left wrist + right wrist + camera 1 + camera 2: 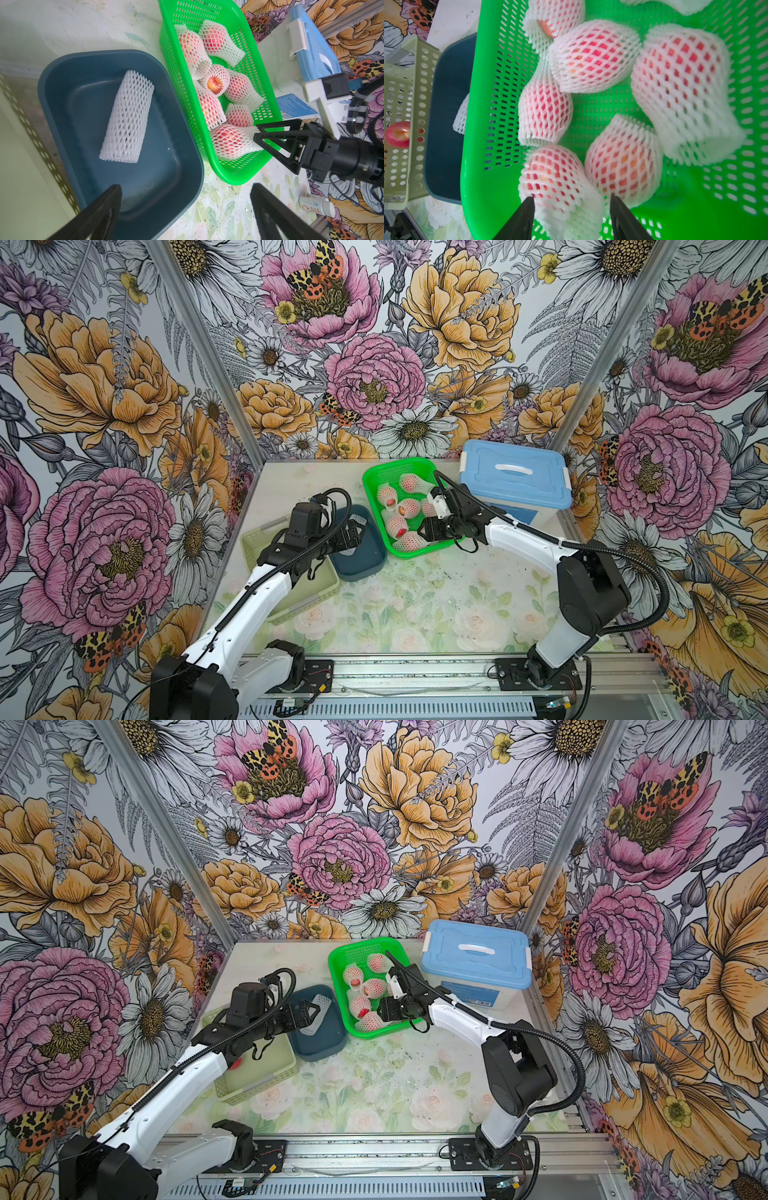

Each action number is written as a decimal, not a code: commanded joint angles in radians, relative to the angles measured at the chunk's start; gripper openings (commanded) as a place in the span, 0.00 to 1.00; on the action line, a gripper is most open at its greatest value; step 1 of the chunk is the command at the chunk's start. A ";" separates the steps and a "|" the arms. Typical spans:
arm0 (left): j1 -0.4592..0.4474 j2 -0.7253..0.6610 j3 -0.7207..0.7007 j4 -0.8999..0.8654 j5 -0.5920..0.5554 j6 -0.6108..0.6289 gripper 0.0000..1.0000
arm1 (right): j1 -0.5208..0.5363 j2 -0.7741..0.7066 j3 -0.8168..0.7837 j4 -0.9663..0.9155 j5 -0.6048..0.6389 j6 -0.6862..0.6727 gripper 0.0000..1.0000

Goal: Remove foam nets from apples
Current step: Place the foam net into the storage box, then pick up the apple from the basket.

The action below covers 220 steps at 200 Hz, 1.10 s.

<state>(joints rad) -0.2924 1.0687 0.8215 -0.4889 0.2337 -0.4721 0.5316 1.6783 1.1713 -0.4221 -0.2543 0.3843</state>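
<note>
Several apples (216, 39) lie netted in the basket (176, 83), at about 12 o'clock on the tabletop (415, 605). Your move turns on the near apple (552, 176), in the basket's 7 o'clock corner. Its net (571, 209) runs roughly along the 9-to-3 line, with the loose flared end pointing to 3 o'clock, straight at the right end effector (256, 133).

That end effector is half-closed with the flared end between its jaws. From the wrist view you can't quite tell whether it pinches the foam or only brackets it. The left end effector (185, 189) is spread wide and holds nothing. It hovers over the tub (62, 68) at the basket's 9 o'clock, where an empty net (128, 116) lies. So the right arm is clearly nearer.

For room, the basket's rim is just beside the jaws at 6 o'clock. Neighbouring apples press in from 12 o'clock, and the box (515, 477) stands at 2 o'clock. Open tabletop lies toward 6 o'clock, so I'd judge that lifting up and toward you is the cleanest way out.
</note>
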 commanded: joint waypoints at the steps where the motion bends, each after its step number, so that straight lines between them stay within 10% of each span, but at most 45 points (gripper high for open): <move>1: -0.011 0.001 0.033 0.025 0.004 -0.005 0.99 | 0.029 -0.018 0.014 0.009 0.009 -0.008 0.52; 64: -0.013 0.000 0.030 0.025 -0.004 -0.004 0.99 | 0.048 -0.075 0.007 0.009 0.062 0.005 0.13; 220: -0.051 0.031 0.030 0.063 0.000 0.002 0.99 | 0.175 -0.439 -0.099 0.014 0.005 -0.033 0.11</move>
<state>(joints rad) -0.3313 1.0924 0.8223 -0.4625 0.2333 -0.4717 0.6926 1.2938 1.1141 -0.4179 -0.2180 0.3389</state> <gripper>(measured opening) 0.989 0.114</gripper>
